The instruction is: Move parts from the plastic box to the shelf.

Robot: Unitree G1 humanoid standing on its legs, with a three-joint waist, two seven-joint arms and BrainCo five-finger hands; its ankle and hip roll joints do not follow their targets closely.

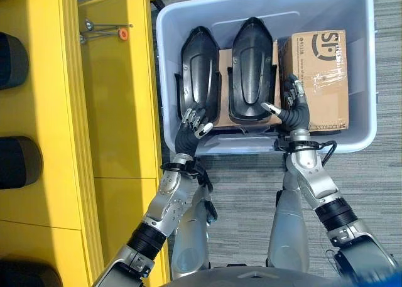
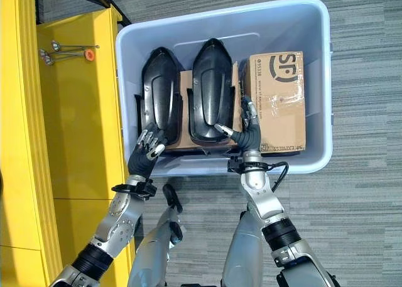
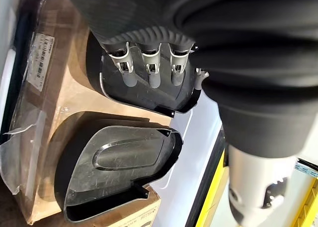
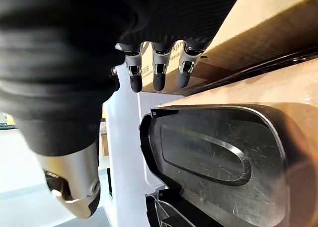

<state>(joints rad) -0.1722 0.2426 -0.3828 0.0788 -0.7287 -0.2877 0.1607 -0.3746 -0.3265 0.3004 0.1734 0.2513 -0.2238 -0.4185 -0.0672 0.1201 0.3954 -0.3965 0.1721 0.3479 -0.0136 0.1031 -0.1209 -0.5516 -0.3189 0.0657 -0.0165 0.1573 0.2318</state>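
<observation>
A grey-blue plastic box [image 1: 264, 146] on the floor holds two black moulded parts lying side by side on flat cardboard. My left hand [image 1: 191, 127] hovers open over the near end of the left part [image 1: 200, 67], its fingers [image 3: 151, 70] relaxed just above the part's rim. My right hand [image 1: 292, 111] is open at the near end of the right part [image 1: 252, 67]. Its thumb points toward that part [image 4: 218, 157], and its fingers [image 4: 158, 68] reach along the edge of a brown cardboard carton [image 1: 320, 67]. Neither hand holds anything.
The yellow shelf [image 1: 107, 111] runs along the left, right beside the box. Dark parts [image 1: 12, 61] lie on its upper level at the far left. Metal tools with an orange disc [image 1: 103, 31] lie on the lower level. Grey carpet surrounds the box.
</observation>
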